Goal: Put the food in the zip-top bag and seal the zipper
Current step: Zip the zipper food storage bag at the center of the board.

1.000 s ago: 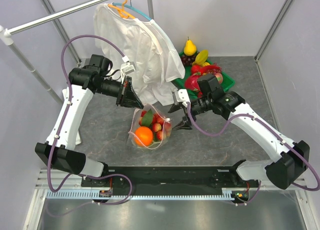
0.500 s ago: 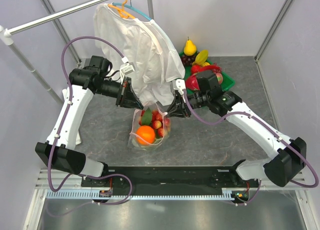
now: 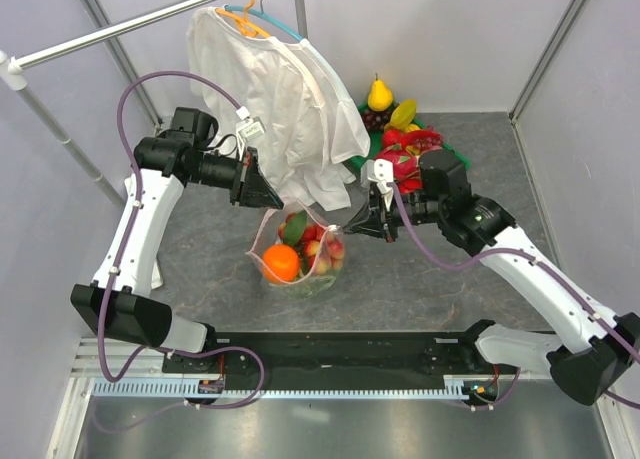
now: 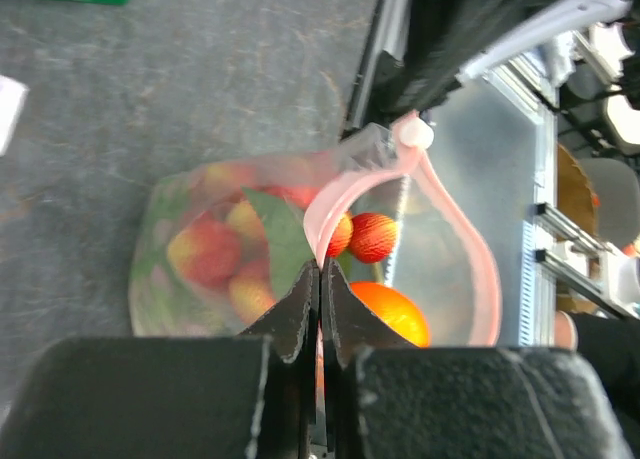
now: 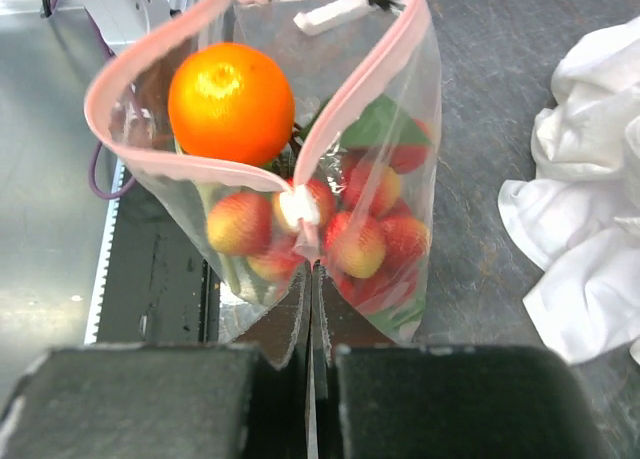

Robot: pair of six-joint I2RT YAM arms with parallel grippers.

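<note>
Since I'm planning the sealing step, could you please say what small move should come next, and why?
Probably draw the left gripper and right gripper slightly apart to tauten the zipper; both pinch it, and it gapes open above the orange.

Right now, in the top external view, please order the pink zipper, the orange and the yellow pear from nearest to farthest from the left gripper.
1. zipper: pinched in the left gripper, at the mouth of the zip-top bag.
2. orange: inside the bag, toward the arm bases.
3. yellow pear: far back on the right.
</note>
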